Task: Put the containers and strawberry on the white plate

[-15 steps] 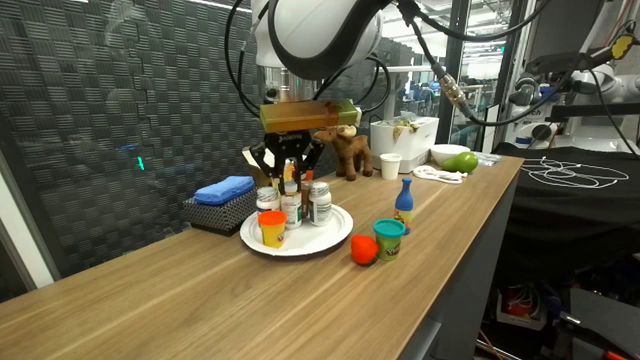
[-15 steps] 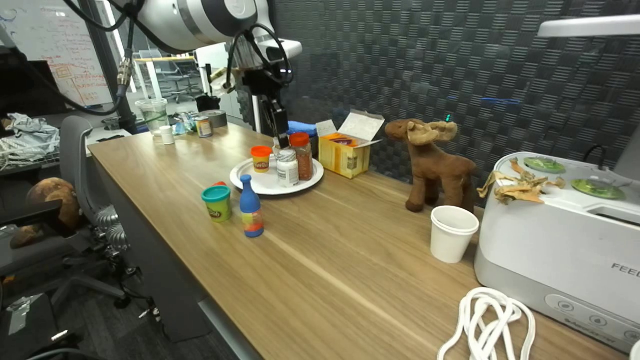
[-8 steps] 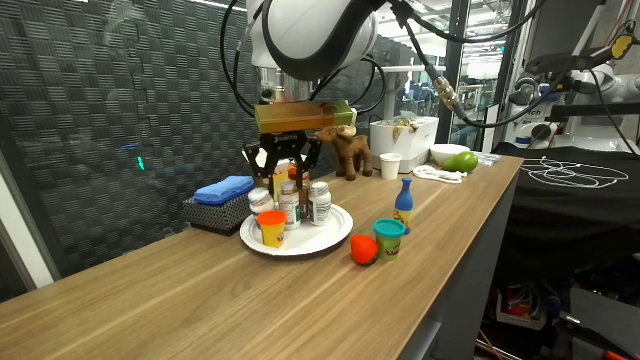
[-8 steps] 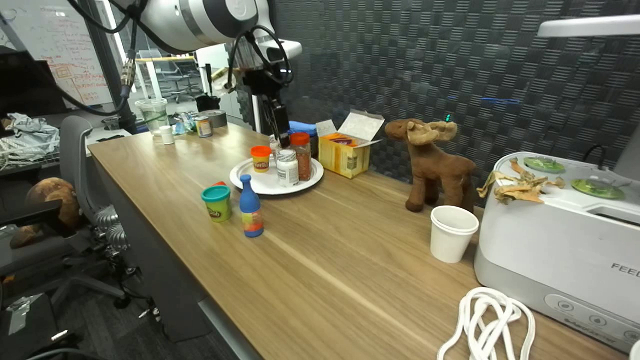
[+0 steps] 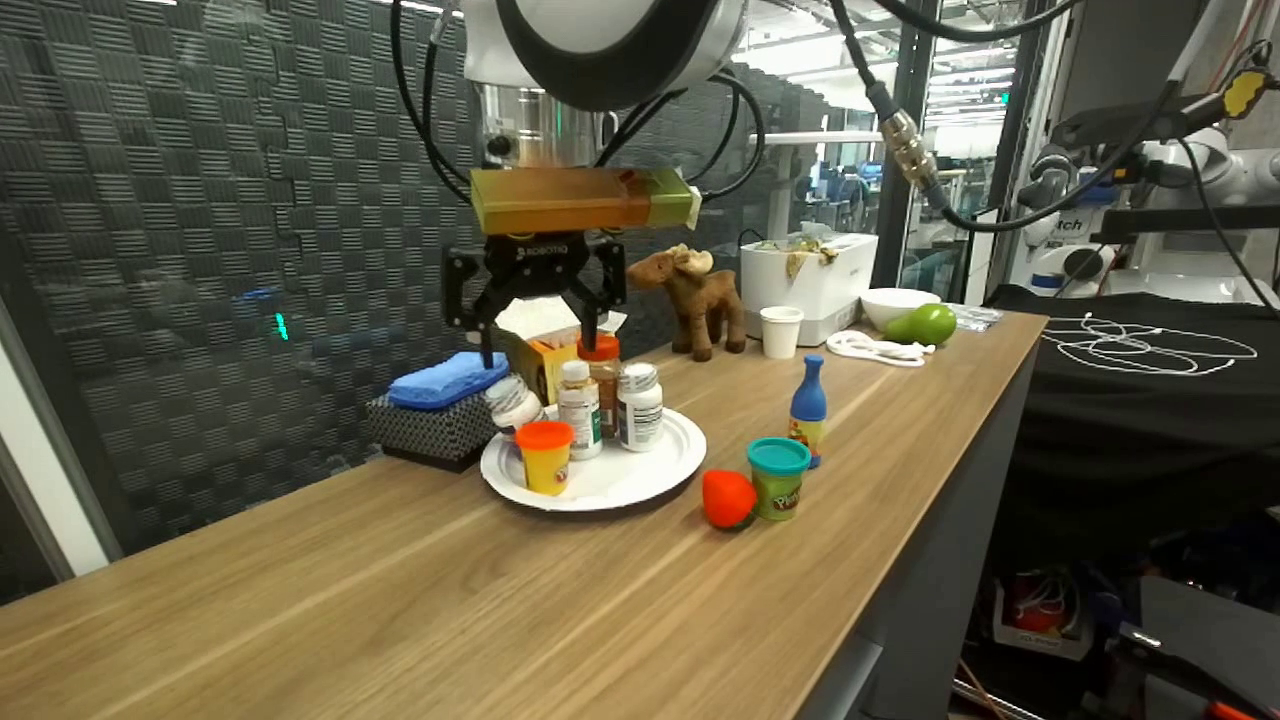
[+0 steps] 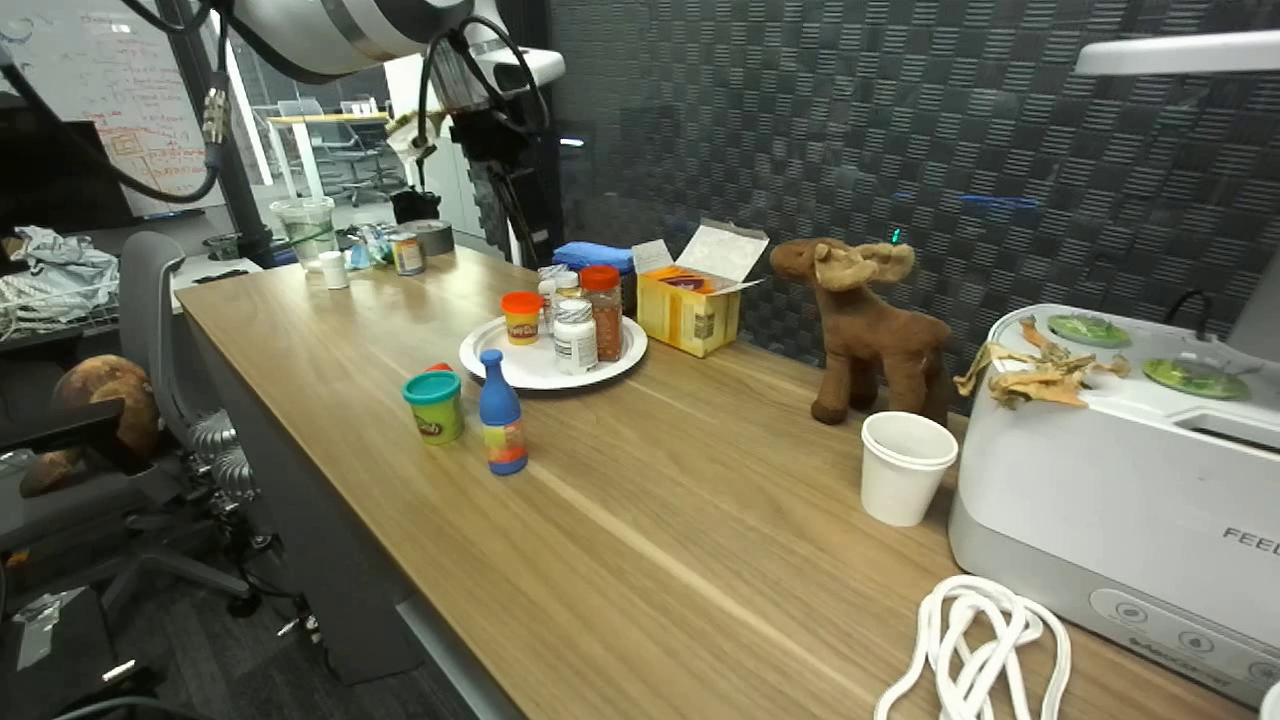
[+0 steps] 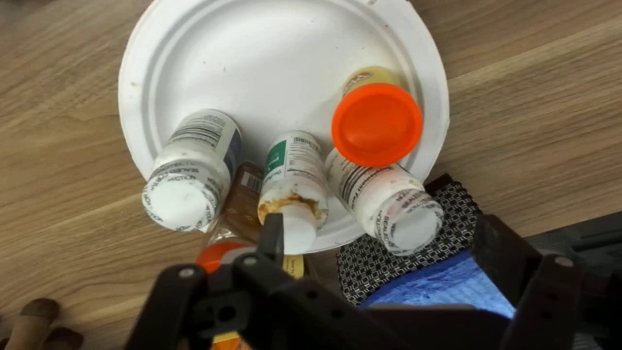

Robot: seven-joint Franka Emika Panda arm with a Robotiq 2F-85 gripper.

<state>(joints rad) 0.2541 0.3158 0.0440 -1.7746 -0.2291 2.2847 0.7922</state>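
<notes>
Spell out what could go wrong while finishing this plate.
The leaning supplement bottle at the rim of the white plate might topple if the end effector bumps it. The strawberry sits close beside the teal-lidded Play-Doh tub, so grasping one could knock the other.

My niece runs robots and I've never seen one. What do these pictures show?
The white jointed machine is a robot arm, ending in a black two-fingered tool. Wide views come from two outside cameras; the close one looks down from its wrist. On the brown wood-grained table, a round white plate carries a yellow orange-lidded tub, three white bottles (one tilted) and a clear red-lidded jar. Off the plate are a red strawberry, a green teal-lidded tub and a slim blue bottle. The tool is open, holding nothing.
</notes>
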